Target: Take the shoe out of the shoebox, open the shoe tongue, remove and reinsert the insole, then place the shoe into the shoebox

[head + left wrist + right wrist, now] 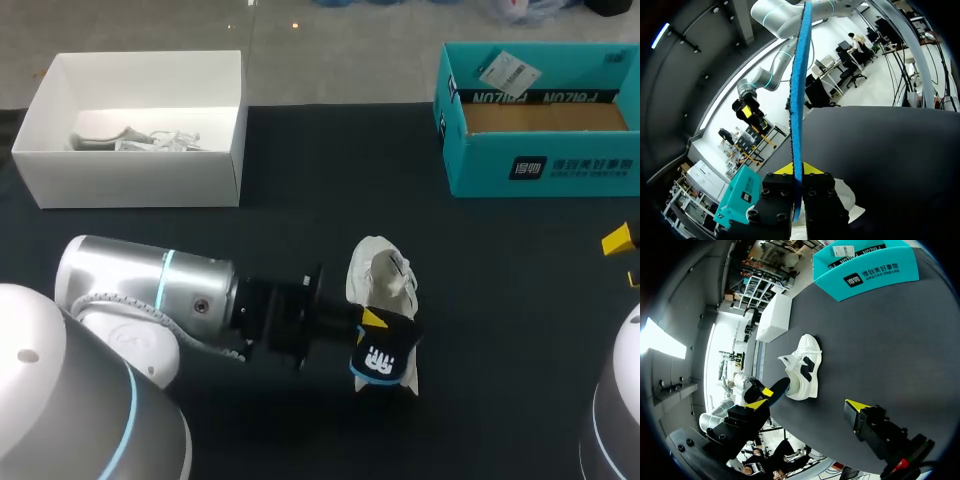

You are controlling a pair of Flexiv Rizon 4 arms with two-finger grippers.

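The white shoe (383, 275) with black side marks stands on the dark table (500, 330), seen also as the shoe (805, 367) ahead of my right gripper. My left gripper (372, 320) is shut on the insole (382, 362), which is black on top with a blue underside, held at the shoe's heel end. In the left wrist view the insole (800, 100) stands edge-on between the fingers of my left gripper (799, 172). My right gripper (806, 405) stands open and empty at the table's right edge, its yellow tip (620, 240) just showing. The teal shoebox (540, 170) sits open at the back right.
A white open box (130, 170) with a white shoe inside stands at the back left. The teal shoebox (865, 270) and the white box (775, 317) lie beyond the shoe from my right gripper. Bare table lies between shoe and shoebox.
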